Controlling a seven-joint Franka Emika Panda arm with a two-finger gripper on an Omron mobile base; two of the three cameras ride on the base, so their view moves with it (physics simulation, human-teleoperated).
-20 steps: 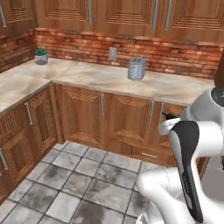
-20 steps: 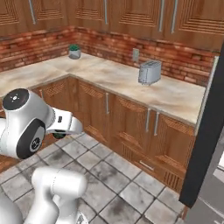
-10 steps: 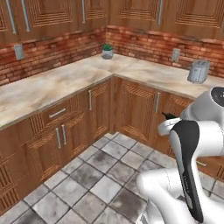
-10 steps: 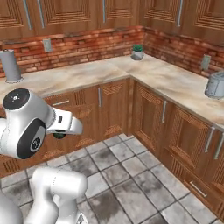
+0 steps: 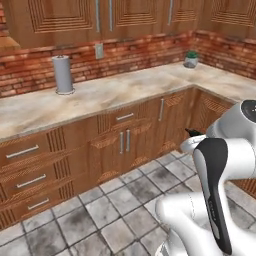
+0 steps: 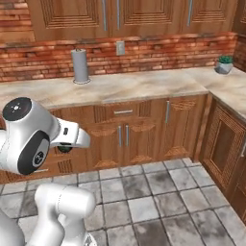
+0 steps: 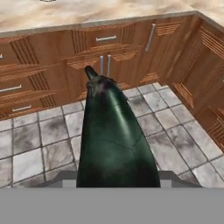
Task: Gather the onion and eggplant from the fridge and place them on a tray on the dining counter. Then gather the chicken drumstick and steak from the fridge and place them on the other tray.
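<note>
Claw pinching a dark green eggplant (image 7: 114, 135), stem pointing forward over tiled floor (image 7: 43, 140), facing wooden cabinets (image 7: 105, 48) beneath a marbled worktop (image 5: 100, 95).

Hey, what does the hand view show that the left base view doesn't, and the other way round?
Hand view: the dark glossy eggplant up close, stem pointing away, carried above the floor. Left base view: the grey upright cylinder, the potted plant, the brick wall and the robot's arm. Both: the wooden cabinets, the marbled counter and the grey tiled floor.
</note>
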